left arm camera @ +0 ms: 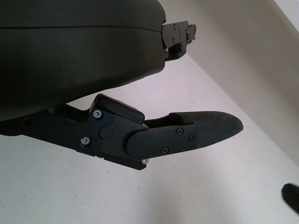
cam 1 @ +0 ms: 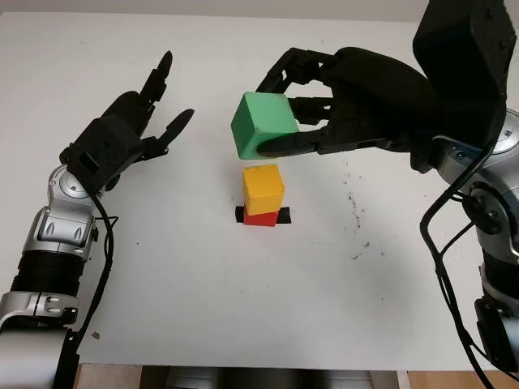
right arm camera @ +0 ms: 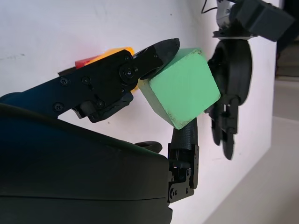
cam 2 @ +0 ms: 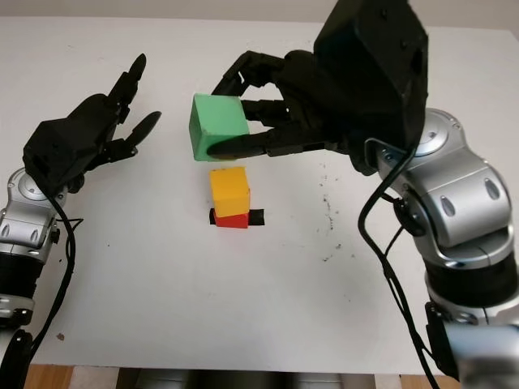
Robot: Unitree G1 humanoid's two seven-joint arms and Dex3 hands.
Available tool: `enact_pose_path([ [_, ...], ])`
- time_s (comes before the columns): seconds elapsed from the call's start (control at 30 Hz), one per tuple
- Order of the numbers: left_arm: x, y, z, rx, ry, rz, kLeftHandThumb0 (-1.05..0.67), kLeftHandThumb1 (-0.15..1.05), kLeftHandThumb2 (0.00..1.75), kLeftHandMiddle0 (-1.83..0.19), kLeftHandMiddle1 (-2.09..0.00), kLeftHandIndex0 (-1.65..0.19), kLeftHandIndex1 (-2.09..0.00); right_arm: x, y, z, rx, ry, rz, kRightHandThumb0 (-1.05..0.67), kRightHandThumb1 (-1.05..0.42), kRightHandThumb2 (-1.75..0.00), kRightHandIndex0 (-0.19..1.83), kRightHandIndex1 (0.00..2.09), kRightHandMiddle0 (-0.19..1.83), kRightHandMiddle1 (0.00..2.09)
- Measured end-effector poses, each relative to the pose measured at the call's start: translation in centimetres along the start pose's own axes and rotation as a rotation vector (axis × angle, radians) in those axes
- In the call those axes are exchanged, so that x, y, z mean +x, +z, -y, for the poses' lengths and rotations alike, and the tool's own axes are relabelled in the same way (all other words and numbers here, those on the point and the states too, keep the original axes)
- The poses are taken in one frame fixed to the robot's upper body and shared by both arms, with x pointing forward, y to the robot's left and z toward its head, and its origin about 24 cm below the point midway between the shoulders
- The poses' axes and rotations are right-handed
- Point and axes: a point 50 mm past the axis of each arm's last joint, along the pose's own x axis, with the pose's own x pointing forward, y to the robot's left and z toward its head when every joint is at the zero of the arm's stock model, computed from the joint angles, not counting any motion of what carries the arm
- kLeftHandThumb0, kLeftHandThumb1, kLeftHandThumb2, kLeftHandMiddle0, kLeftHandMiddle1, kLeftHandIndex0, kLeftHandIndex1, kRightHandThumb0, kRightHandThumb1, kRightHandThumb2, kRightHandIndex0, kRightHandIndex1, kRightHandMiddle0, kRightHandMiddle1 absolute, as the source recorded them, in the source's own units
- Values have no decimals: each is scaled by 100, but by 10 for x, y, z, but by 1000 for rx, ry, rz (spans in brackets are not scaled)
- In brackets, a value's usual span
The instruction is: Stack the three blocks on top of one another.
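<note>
The white table (cam 1: 178, 308) spans the head views, with a scatter of dark specks (cam 1: 354, 212) on its right part. The right hand (cam 1: 302, 113) reaches in from the right, well above the table's middle, and grasps the green block (cam 1: 264, 123): its thumb runs along the block's lower edge and its other fingers curl over the top and far side. In the right wrist view the green block (right arm camera: 181, 87) sits tilted between the fingers (right arm camera: 159, 52), clear of the blocks below. The left hand (cam 1: 134, 121) is raised over the left part of the table, well apart from the blocks, released and holding nothing; in the left wrist view one of its fingers (left arm camera: 201, 130) reaches out over bare table. The green block hangs in the air just above and slightly left of the yellow block (cam 1: 263, 189), with a small gap between them, not touching. The yellow block stands on the red block (cam 1: 260, 219), covering most of it, so just the red block's lower front shows. The red block sits on a short strip of black tape (cam 1: 281, 215) near the table's middle, the tape's ends sticking out on either side.
</note>
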Motion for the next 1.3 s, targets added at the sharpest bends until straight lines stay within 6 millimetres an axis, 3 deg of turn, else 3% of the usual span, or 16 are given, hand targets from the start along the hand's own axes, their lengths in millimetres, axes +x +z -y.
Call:
enact_pose_path([
  [0.3,0,0,0,-1,2,-1,-81,105,58,19,0,19,0,0,-20,-6,46,-13,-80,-43,-101,-6,35,4,24,190],
  [0.63,0,0,1,-6,1,-1,-82,105,58,19,0,19,0,-3,-29,-11,67,-10,-119,-44,-101,-5,36,5,25,185],
  [1.3,0,-1,3,-9,-4,-16,-83,105,57,19,0,19,0,2,-31,-14,39,-12,-137,-45,-99,-5,38,6,25,186],
])
